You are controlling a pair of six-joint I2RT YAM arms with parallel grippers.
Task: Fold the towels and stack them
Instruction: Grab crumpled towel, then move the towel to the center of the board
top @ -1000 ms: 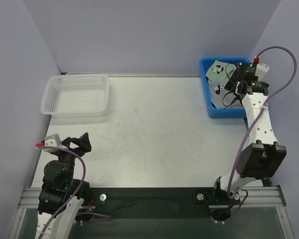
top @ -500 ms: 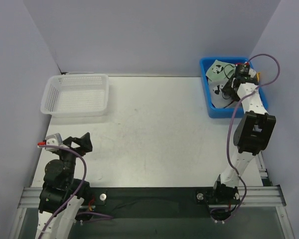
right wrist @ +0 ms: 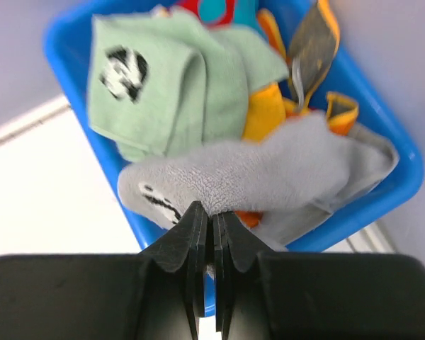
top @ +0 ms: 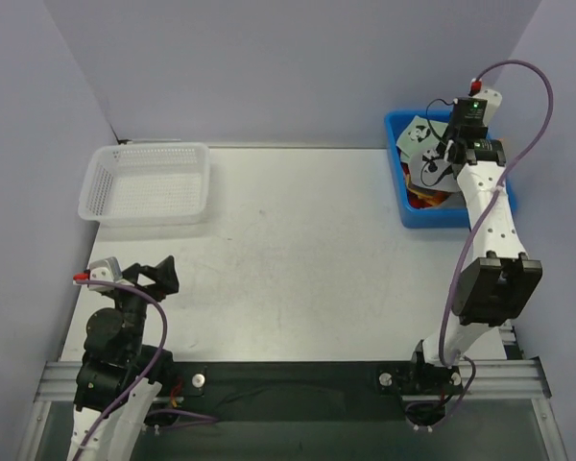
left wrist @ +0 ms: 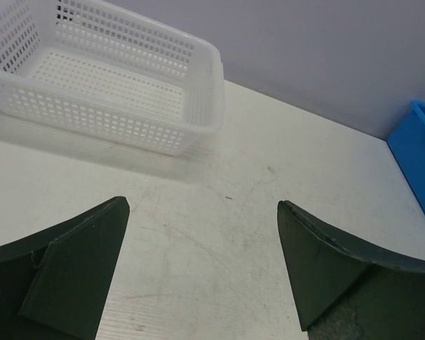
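1. Near left corner first: the left gripper (left wrist: 200, 207) is held well above the table (top: 298, 250), jaws spread wide, released.
2. Ahead of it lies scuffed white tabletop, running out toward the far edge.
3. At the far left corner, the white mesh basket (top: 149, 182) sits flat on the table.
4. Over at the far right corner, the blue bin (top: 403, 209) holds the heap of towels.
5. The right gripper (right wrist: 212, 216) is above that bin, fingers clenched tight on a fold of the grey towel (right wrist: 269, 170). The towel bunches at the pinch and drapes across the others.
6. Under the grey one peeks the orange towel (right wrist: 265, 113).
7. Farther back, toward the far edge, lies the green panda towel (right wrist: 163, 78). A sliver of the red towel (right wrist: 212, 8) shows beyond it.
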